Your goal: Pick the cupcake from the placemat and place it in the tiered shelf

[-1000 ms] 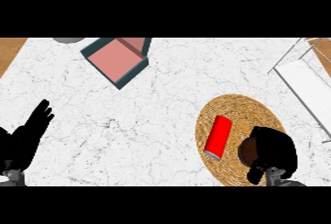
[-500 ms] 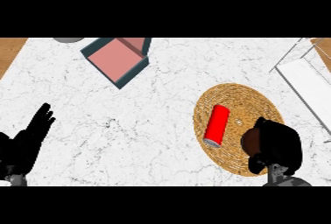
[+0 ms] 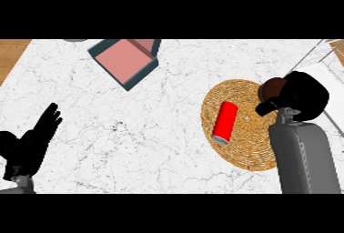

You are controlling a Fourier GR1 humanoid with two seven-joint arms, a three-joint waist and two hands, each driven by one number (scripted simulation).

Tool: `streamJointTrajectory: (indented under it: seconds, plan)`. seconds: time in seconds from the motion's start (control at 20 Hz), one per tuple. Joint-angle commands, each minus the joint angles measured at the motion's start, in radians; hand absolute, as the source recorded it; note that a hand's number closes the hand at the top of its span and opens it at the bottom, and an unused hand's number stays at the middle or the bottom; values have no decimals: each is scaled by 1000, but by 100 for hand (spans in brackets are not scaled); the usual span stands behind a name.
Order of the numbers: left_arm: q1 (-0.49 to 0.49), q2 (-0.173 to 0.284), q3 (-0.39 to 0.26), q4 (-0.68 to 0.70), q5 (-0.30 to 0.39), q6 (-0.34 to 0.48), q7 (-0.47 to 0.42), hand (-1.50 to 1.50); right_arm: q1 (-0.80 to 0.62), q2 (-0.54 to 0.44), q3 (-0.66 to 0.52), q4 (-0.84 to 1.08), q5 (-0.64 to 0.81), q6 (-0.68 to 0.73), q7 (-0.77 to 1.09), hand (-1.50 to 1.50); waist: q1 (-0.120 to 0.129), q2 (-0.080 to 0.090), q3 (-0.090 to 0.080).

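Cupcake (image 3: 272, 88), pinched in the curled right hand (image 3: 302, 95), has risen off the placemat (image 3: 245, 150), leaving only the shelf placement.

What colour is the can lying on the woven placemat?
Red, with a grey end. The can lies on the tan woven placemat; the head view shows it plainly.

right hand (image 3: 301, 94) lifted — cupcake (image 3: 271, 88) raised, shelfward
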Motion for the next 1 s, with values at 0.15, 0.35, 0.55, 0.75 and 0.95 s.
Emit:
streamJointTrajectory:
  seconds: [0.15, 0.35, 0.55, 0.75, 0.95]
  plan:
    - [-1, 28, 36, 7, 16, -22, 12, 0, -191, 13, -75, -65, 19, 22, 154, 150, -22, -9, -1]
    - [26, 18, 45, 36, 19, -30, -40, 0, -274, 58, -91, -194, 17, 23, 225, 150, -27, -12, -2]
    - [34, 15, 33, -18, 16, -25, 10, 0, -359, 53, -97, -303, 45, 51, 270, 150, -28, -14, -1]
    - [2, -10, 6, -40, -12, 10, 55, 0, -474, 59, -63, -304, 150, 124, 322, 150, -25, -13, -1]
    - [-26, -10, 30, 35, -7, 0, 5, 0, -548, 15, -124, -305, 150, 135, 260, 150, -28, -10, -1]
